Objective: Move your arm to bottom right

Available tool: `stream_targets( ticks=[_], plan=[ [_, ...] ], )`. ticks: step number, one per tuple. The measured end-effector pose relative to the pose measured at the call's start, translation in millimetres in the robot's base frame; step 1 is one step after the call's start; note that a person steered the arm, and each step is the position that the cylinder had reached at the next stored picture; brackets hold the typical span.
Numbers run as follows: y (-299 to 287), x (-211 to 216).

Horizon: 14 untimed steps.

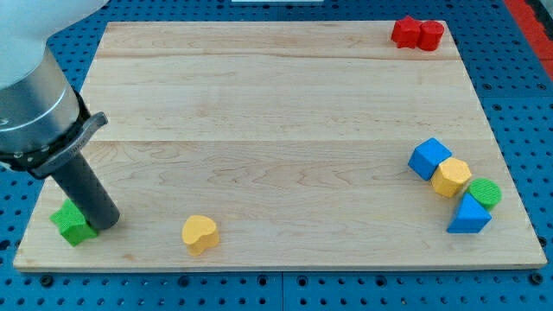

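Note:
My tip (104,225) rests on the board at the view's bottom left. It touches the right side of a green star-shaped block (71,222). A yellow heart-shaped block (200,233) lies to the right of the tip, apart from it. At the view's right, a blue cube (429,158), a yellow hexagonal block (451,177), a green round block (485,193) and a blue triangular block (469,216) sit clustered together. Two red blocks (417,33) sit touching at the top right.
The wooden board (259,104) lies on a blue perforated table (518,52). The arm's grey body (30,95) overhangs the board's left edge.

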<state>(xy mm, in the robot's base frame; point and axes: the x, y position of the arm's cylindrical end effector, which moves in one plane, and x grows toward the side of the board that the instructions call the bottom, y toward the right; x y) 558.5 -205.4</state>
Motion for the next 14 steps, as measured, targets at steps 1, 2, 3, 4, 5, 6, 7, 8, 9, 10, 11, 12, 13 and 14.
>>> stream_targets(
  ticks=[1, 2, 3, 4, 5, 6, 7, 8, 9, 10, 11, 12, 13, 14],
  plan=[
    [-8, -1],
    [-18, -1],
    [-18, -1],
    [18, -11],
    [61, -32],
    [115, -37],
    [166, -35],
    [201, -23],
    [224, 2],
    [242, 25],
    [266, 44],
    [303, 59],
    [343, 60],
    [386, 60]
  ],
)
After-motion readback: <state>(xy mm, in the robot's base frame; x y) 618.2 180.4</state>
